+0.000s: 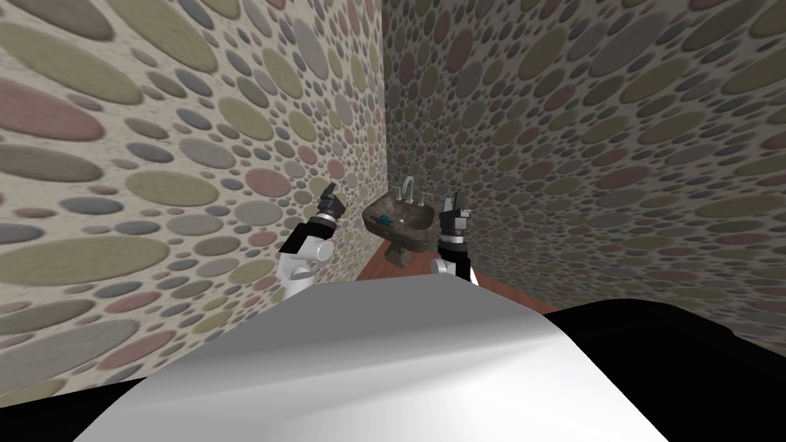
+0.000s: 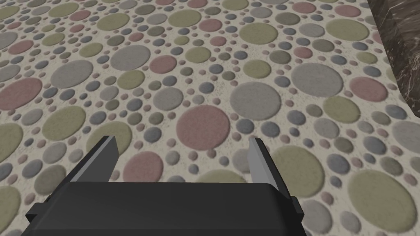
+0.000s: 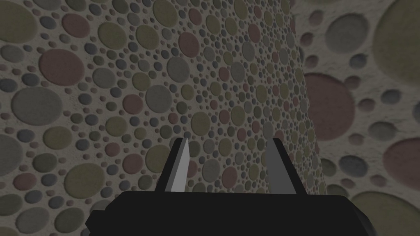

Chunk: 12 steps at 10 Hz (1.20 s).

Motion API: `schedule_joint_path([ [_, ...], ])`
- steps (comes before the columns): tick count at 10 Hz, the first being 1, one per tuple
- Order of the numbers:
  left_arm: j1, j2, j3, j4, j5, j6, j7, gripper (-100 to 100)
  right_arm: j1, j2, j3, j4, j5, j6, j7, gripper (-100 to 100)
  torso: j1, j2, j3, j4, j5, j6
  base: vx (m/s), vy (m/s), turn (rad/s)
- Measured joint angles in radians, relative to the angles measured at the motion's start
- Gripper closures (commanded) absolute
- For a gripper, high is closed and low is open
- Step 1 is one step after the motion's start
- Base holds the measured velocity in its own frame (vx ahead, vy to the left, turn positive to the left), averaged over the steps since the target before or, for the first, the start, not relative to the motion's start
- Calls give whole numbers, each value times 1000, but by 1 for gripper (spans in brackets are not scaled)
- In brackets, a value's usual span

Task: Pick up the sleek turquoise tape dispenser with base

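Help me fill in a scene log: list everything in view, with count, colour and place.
tape dispenser: one, turquoise, on the sink's left part
sink: one, brown marbled, on a pedestal in the corner
faucet: one, silver, at the sink's back
walls: two, pale with coloured dots, meeting behind the sink
floor: reddish-brown, by the pedestal
left gripper: one, dark with grey fingers, open, left of the sink
right gripper: one, same colours, open, right of the sink

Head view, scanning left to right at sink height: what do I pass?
Left end effector → small turquoise tape dispenser on the brown marbled pedestal sink → curved silver faucet → right end effector.
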Motion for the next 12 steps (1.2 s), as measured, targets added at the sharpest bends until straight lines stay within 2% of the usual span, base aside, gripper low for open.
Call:
schedule_joint_path([
  [4, -53, 8, -3, 16, 26, 107, 1, -100, 0, 0, 0, 0, 0, 0, 0, 0, -1, 0, 0, 0, 0, 0, 16, -23, 24],
  [12, -129, 27, -5, 46, 70, 332, 1, -100, 0, 0, 0, 0, 0, 0, 0, 0, 0, 0, 0, 0, 0, 0, 14, -23, 12],
])
